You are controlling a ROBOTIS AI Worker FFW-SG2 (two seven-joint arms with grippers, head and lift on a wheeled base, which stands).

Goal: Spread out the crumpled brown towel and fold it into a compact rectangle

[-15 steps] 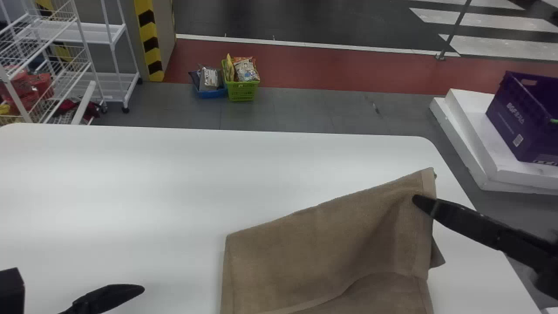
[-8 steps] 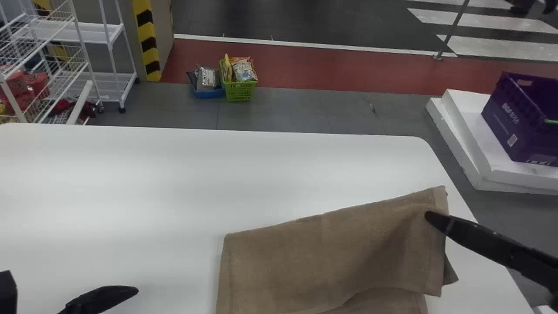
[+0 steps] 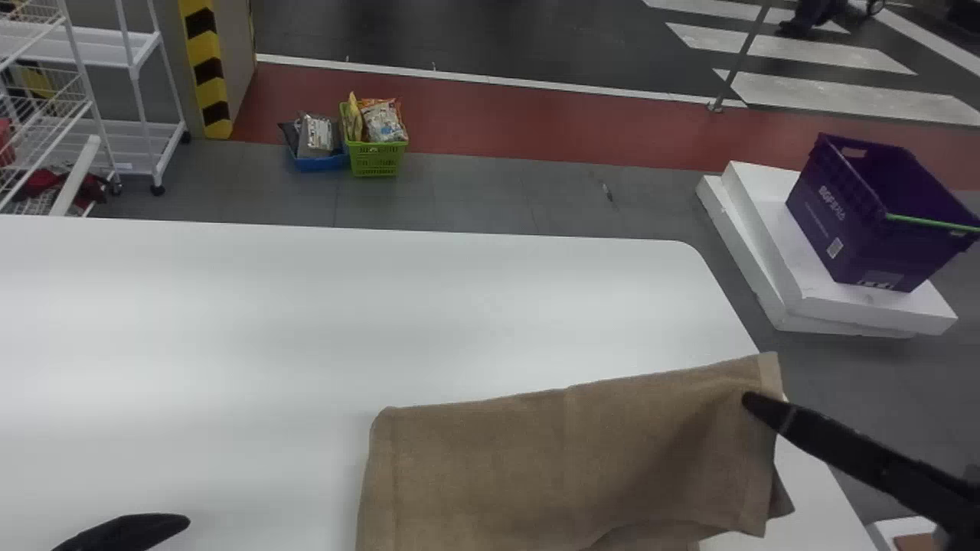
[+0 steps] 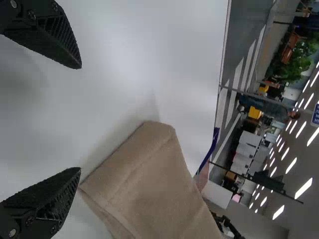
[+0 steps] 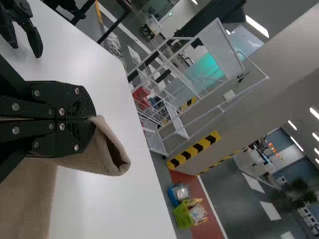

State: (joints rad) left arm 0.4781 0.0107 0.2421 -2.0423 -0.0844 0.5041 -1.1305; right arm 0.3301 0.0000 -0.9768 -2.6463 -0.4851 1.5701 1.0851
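Towel (image 3: 566,467) on table (image 3: 306,321), right side. Looks soft, light, limp; should sag, not slip. Right gripper (image 5: 92,119) closed on its far right end; left gripper (image 4: 80,118) wide open, empty. Best hold: hemmed corners, layers pinched together.

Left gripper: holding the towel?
No, the left gripper is open, its two fingers wide apart with no part of the towel between them.
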